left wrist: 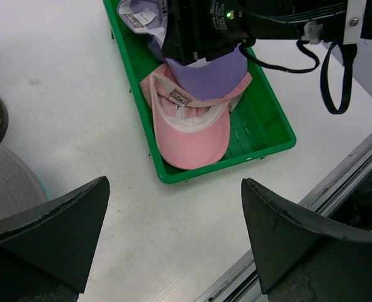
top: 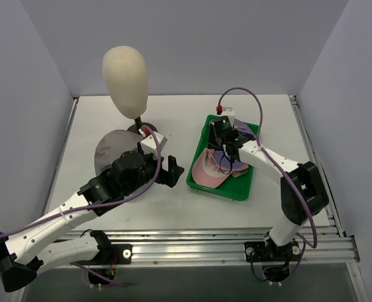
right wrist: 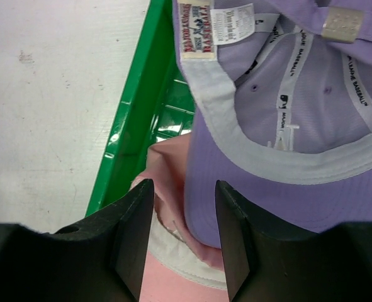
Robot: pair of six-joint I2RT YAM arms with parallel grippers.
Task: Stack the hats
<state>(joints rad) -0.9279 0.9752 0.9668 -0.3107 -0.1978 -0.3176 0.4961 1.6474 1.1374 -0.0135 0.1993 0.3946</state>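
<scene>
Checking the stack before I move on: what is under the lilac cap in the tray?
The pink baseball cap, lying inside-up in the green tray; its brim and sweatband show. The lilac cap covers part of its crown, so anything beneath there is hidden.

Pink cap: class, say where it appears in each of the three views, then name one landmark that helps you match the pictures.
Top external: the pink cap lies right of centre, at the near end of the tray.
Left wrist: pink cap is upper centre, brim toward the camera.
Right wrist: pink cap is bottom centre, partly under the lilac cap.
Shared landmark: the green tray.
</scene>
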